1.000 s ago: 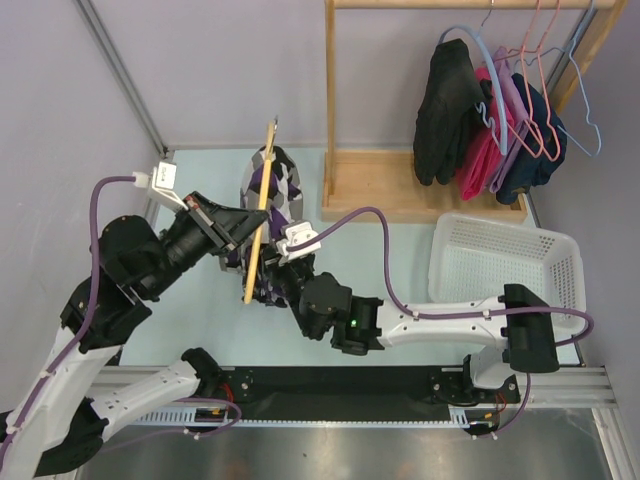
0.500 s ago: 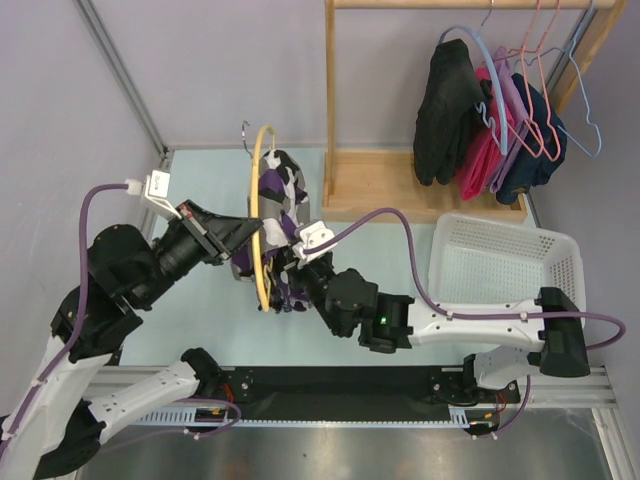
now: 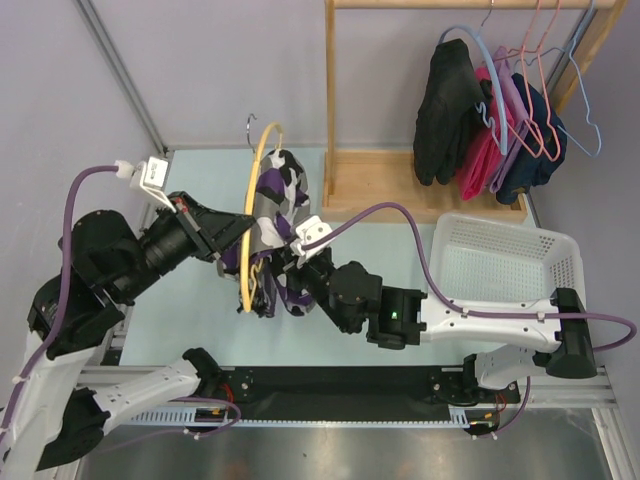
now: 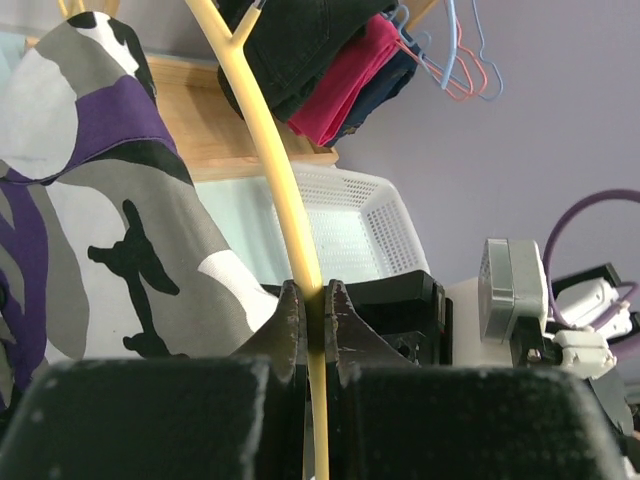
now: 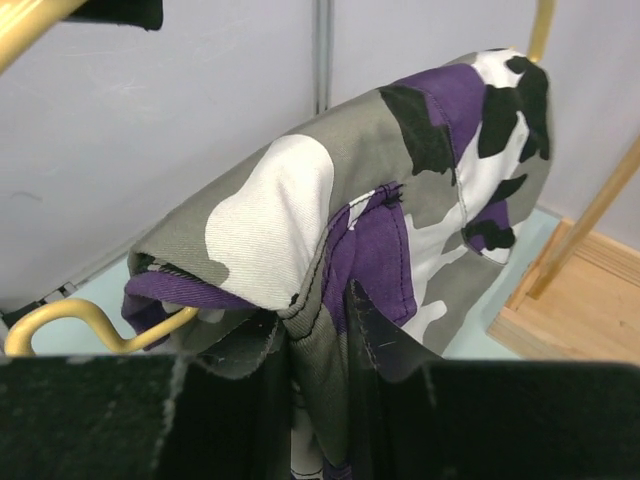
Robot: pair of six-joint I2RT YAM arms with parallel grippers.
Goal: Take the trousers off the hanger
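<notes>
The left wrist view alone shows the left gripper (image 4: 315,298) pinched tight on the yellow hanger (image 4: 268,150), whose bar curves up to the left from between the fingers. The right wrist view shows the right gripper (image 5: 320,335) closed on a fold of the camouflage trousers (image 5: 400,180), which drape over the hanger just above its fingers. From above, both grippers meet at the garment, over the pale green table (image 3: 200,320). The basket (image 3: 470,262) sits well off to the right gripper's right. The wooden rack (image 3: 330,100) stands just beyond the trousers.
</notes>
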